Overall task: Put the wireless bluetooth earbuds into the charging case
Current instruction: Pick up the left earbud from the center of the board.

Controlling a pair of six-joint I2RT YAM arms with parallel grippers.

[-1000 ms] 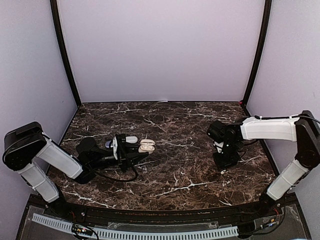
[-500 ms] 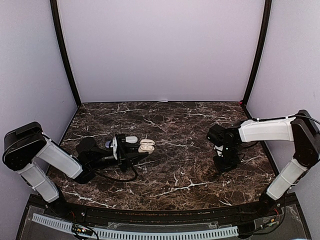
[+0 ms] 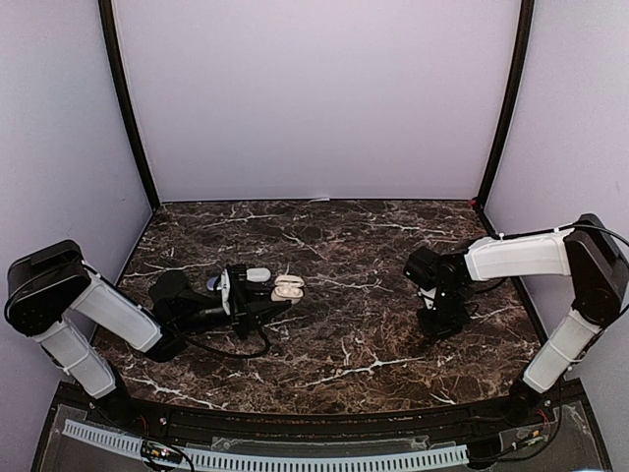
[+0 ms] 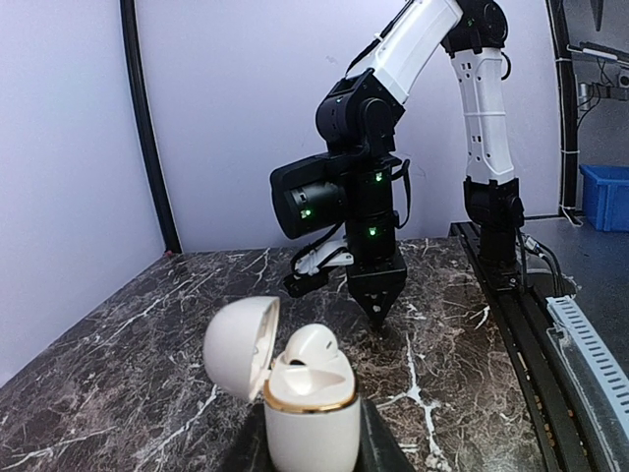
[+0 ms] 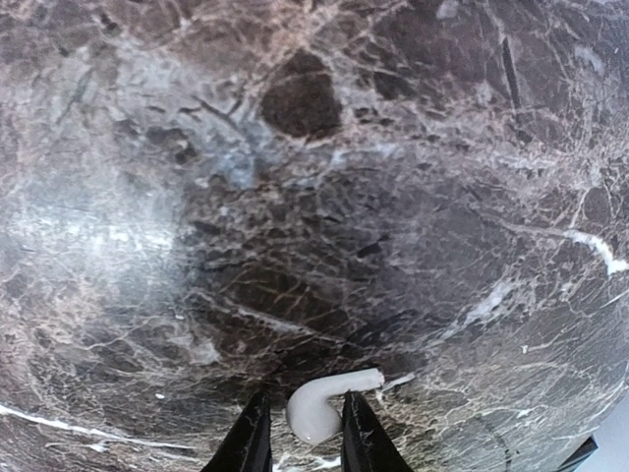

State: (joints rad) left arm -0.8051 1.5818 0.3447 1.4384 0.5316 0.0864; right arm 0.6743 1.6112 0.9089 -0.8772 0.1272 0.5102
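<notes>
In the left wrist view, my left gripper [image 4: 305, 444] is shut on the cream charging case [image 4: 309, 418], which stands upright with its lid [image 4: 239, 344] swung open to the left. One white earbud [image 4: 314, 350] sits in the case's top. From above, the case [image 3: 287, 288] shows at the left gripper's [image 3: 276, 300] tip, left of centre. My right gripper [image 3: 439, 329] points down at the marble on the right. A second white earbud [image 5: 319, 408] lies on the marble between the right gripper's [image 5: 305, 401] narrow-set fingers. The right finger touches it and a slim gap remains at the left finger.
A white rounded item [image 3: 257, 274] and a lavender one [image 3: 213, 283] lie just behind the left arm. The dark marble table [image 3: 344, 246] is walled by pale panels at the back and sides. A black rail runs along its near edge.
The right gripper's jaws have narrowed around the earbud on the marble, and that arm has shifted slightly left. The left arm and the case have not moved.
</notes>
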